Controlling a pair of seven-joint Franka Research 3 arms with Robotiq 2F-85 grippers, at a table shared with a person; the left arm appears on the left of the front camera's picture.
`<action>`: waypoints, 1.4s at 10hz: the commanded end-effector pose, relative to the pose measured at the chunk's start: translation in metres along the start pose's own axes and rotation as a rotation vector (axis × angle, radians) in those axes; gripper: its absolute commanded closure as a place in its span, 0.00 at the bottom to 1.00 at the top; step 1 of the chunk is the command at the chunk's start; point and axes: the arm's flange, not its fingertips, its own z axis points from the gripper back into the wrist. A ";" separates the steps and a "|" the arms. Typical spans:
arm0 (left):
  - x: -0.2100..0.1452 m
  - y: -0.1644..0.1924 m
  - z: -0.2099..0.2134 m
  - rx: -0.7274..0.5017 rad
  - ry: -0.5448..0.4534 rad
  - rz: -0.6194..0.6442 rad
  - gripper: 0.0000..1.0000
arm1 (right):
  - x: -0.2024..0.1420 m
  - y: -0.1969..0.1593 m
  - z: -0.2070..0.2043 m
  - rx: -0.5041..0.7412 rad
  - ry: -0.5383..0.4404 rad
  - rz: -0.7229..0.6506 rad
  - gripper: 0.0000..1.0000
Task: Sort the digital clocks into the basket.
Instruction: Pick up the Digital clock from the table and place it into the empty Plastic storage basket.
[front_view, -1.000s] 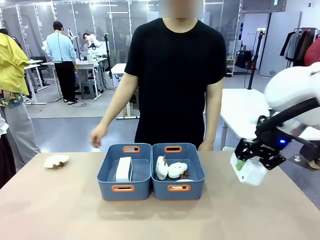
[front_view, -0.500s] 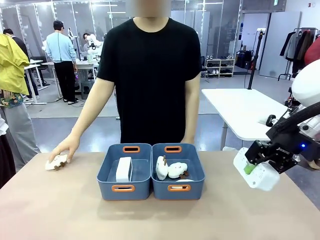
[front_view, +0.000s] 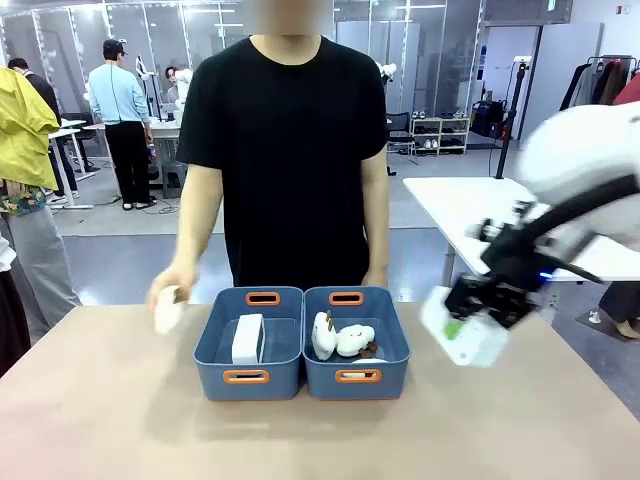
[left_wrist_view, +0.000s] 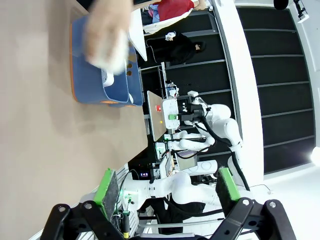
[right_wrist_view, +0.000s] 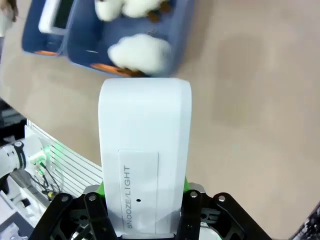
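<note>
Held digital clock (front_view: 462, 338): white block, clamped between the green pads of the right end effector (front_view: 470, 322), tilted, raised off the table (front_view: 120, 420). In the right wrist view the SNOOZE/LIGHT panel is seen facing the camera, with the clock's free end pointing toward the bins.

Other digital clock (front_view: 247, 338): already stood on edge inside the basket (front_view: 210, 380), well to the robot's left of the right end effector. Between that end effector and the basket lies the second bin (front_view: 392, 380), touching the basket side by side; cream plush toys (front_view: 340, 340) are held in it.

Step judged: transport, with the grasp done and the drop-off not yet made. One clock is sorted, one is in the air.

Next move judged: the clock is to be carried to the robot's left, past the plush bin, and stopped over the free floor of the basket beside the clock already in it. It is then to be lowered and the jaws parted. Release over the nearer bin is to be avoided, since the two bins look identical.

Left end effector (left_wrist_view: 167, 187): jaws apart, nothing between them, well back from the bins.

Person's hand (front_view: 170, 300): raised just beyond the far left corner of the basket, something pale in it, blurred; clearance is to be kept.
</note>
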 end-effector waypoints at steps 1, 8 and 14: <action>-0.001 -0.006 0.000 -0.018 -0.006 0.014 0.00 | 0.063 0.025 -0.023 -0.065 0.021 0.010 0.49; -0.001 -0.006 0.000 -0.018 -0.006 0.014 0.00 | -0.183 -0.094 0.111 0.254 -0.337 0.009 0.49; -0.001 -0.006 0.000 -0.018 -0.006 0.014 0.00 | -0.178 -0.117 0.106 0.296 -0.310 0.010 0.49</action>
